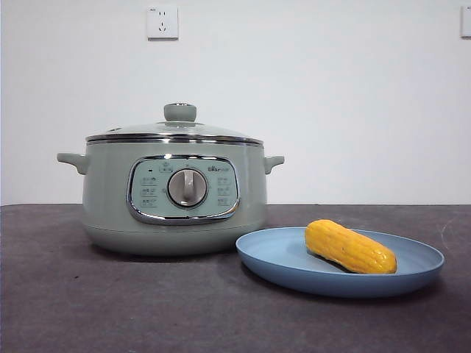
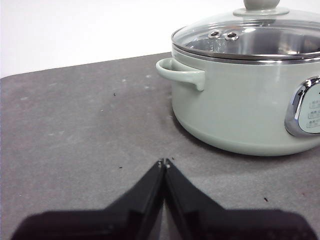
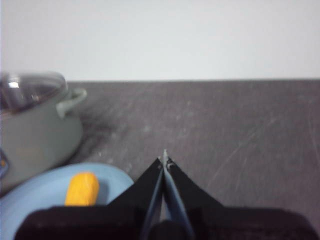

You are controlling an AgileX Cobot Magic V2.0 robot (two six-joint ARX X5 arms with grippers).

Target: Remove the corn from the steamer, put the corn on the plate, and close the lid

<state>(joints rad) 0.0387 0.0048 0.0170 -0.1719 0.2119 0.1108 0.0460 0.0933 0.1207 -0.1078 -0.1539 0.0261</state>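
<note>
Corn: the corn (image 1: 350,246) lies on its side in the plate, slanting from its higher left end to a lower, nearer right end; it rests on the plate's floor, right of centre.
Plate: the plate (image 1: 280,259) sits flat on the surface, right of the steamer and a little nearer, its left rim just beside the pot's base.
Steamer: the steamer (image 1: 110,198) stands upright on the left half of the surface, control panel and dial facing front, one small handle on each side.
Lid: the lid (image 1: 176,129) sits level on the steamer's rim, knob up, covering the pot.
Left end effector: the left end effector (image 2: 164,162) hovers over bare surface to the left of the steamer, apart from it; its two jaws are pressed together at the tips and hold nothing.
Right end effector: the right end effector (image 3: 164,160) is beside the plate's right part, above the surface; its jaws meet at the tips, empty.
Surface: the surface (image 1: 88,309) is dark grey and scuffed.
Wall: a white wall (image 1: 331,88) behind carries a socket (image 1: 163,22).
</note>
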